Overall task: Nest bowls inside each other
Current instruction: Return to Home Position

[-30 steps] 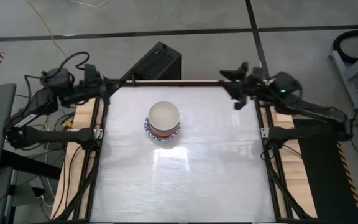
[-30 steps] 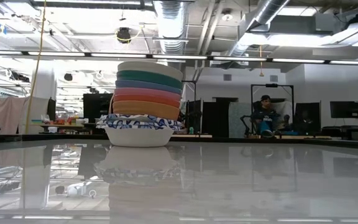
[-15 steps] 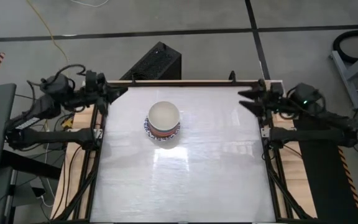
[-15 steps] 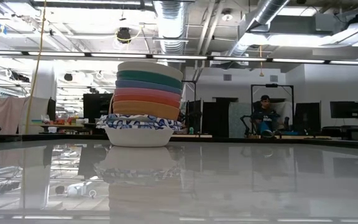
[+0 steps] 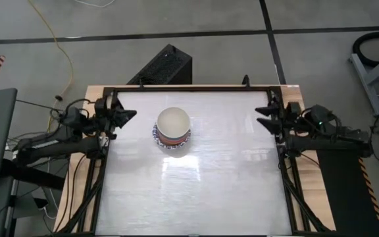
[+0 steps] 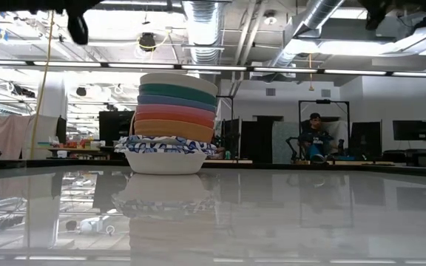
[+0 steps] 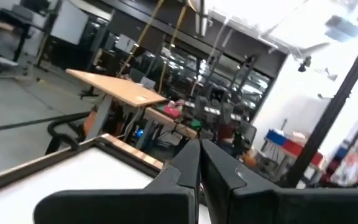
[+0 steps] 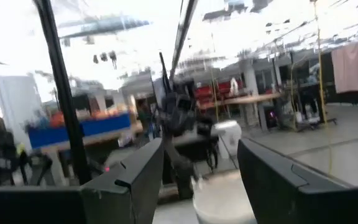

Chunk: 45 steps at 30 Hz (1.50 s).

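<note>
- The stack of bowls (image 5: 172,131) (image 6: 172,122) stood on the table (image 5: 196,191), in the far half and a little left of centre. It was well apart from both arms.
- Low view, reading upward:
  - The bottom bowl (image 6: 165,161) was white with a blue patterned rim. A second patterned rim showed just above it.
  - Next came the orange bowl (image 6: 173,130), then a pink-to-red band in which I could not separate one bowl from another.
  - Above that sat the blue bowl (image 6: 176,100) and the dark green bowl (image 6: 177,90).
  - The top bowl (image 6: 177,78) was pale.
- Each bowl sat inside the one below, with only the rims showing. The column looked upright, with the upper rims set slightly to the right of the base.
- High view: I could see only the top bowl's (image 5: 174,121) pale inside, with coloured rims and the patterned rim peeking out around it.
- The left gripper (image 5: 129,114) (image 7: 199,144) was at the table's left edge near the far corner, pointing inward toward the stack. It was clenched on nothing: in the left wrist view its fingers (image 7: 185,168) met with no gap.
- The right gripper (image 5: 260,116) (image 8: 201,144) was at the right edge, opposite the left one and also pointing inward. It was released: in the right wrist view its fingers (image 8: 142,174) stood wide apart and empty, and the high view showed two separate prongs.
- Neither gripper touched a bowl.
- Low view, in the room beyond the table: a person (image 6: 315,140) sat far back, right of the stack.
</note>
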{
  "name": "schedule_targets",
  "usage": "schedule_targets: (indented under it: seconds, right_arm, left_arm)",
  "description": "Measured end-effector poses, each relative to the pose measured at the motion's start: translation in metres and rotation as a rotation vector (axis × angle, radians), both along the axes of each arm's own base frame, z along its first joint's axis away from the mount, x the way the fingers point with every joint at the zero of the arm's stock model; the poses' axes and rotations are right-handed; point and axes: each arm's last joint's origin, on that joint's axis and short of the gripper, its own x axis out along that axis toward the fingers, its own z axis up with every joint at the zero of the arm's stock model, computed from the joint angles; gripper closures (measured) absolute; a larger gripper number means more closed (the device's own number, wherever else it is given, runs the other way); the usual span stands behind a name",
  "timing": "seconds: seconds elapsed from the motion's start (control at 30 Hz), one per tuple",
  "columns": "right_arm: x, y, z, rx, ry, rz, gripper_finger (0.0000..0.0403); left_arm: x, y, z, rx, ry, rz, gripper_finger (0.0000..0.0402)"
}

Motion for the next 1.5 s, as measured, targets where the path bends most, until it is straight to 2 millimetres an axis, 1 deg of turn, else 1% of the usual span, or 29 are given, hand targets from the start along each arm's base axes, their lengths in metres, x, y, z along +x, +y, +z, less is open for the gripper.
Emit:
schedule_targets:
  seconds: [0.07, 0.2, 0.23, 0.33, 0.37, 0.43, 0.57, 0.73, 0.8, 0.83, 0.93, 1.1, 1.33, 1.5]
  right_arm:
    - [-0.006, 0.001, -0.011, -0.01, 0.009, -0.003, 0.0175]
    - [-0.017, 0.002, -0.03, -0.016, -0.031, -0.005, 0.0175]
    - [-0.02, 0.003, -0.033, -0.015, -0.053, -0.004, 0.0175]
    - [-0.022, 0.003, -0.052, 0.011, -0.052, 0.005, 0.0175]
    - [-0.02, 0.003, -0.059, 0.018, -0.043, 0.007, 0.0175]
    - [-0.017, 0.002, -0.064, 0.023, -0.047, 0.009, 0.0175]
    - [-0.009, 0.001, -0.085, 0.05, 0.016, 0.007, 0.0175]
    - [-0.003, 0.0, -0.103, 0.061, 0.021, 0.01, 0.0175]
    - [0.0, -0.001, -0.112, 0.065, 0.031, 0.01, 0.0175]
    - [0.0, -0.001, -0.116, 0.064, 0.022, 0.011, 0.0175]
    - [0.0, -0.001, -0.116, 0.052, 0.02, 0.007, 0.0175]
    - [0.0, -0.001, -0.115, -0.006, 0.021, -0.01, 0.0175]
    - [0.001, -0.001, -0.117, -0.025, 0.041, -0.018, 0.0175]
    - [0.001, -0.001, -0.117, -0.112, 0.048, -0.044, 0.0175]
  left_arm:
    - [-0.004, -0.001, -0.009, -0.016, -0.019, 0.012, 0.0401]
    - [-0.011, -0.003, -0.023, -0.001, -0.048, 0.022, 0.0401]
    - [-0.012, -0.003, -0.027, 0.0, -0.048, 0.025, 0.0401]
    - [-0.01, -0.003, -0.043, -0.008, -0.028, 0.019, 0.0401]
    - [-0.009, -0.003, -0.049, -0.017, -0.024, 0.011, 0.0401]
    - [-0.007, -0.004, -0.059, -0.03, -0.01, -0.006, 0.0401]
    - [-0.001, -0.006, -0.08, -0.055, 0.044, -0.041, 0.0401]
    - [0.003, -0.011, -0.096, -0.041, 0.036, -0.093, 0.0401]
    - [0.004, -0.013, -0.104, -0.047, 0.033, -0.09, 0.0401]
    - [0.004, -0.014, -0.105, -0.053, 0.035, -0.08, 0.0401]
    - [0.005, -0.017, -0.106, -0.035, 0.053, -0.054, 0.0401]
    - [0.005, -0.023, -0.106, 0.028, 0.067, -0.063, 0.0401]
    - [0.005, -0.028, -0.105, 0.111, 0.062, -0.09, 0.0401]
    - [0.006, -0.031, -0.108, 0.191, 0.104, -0.149, 0.0401]
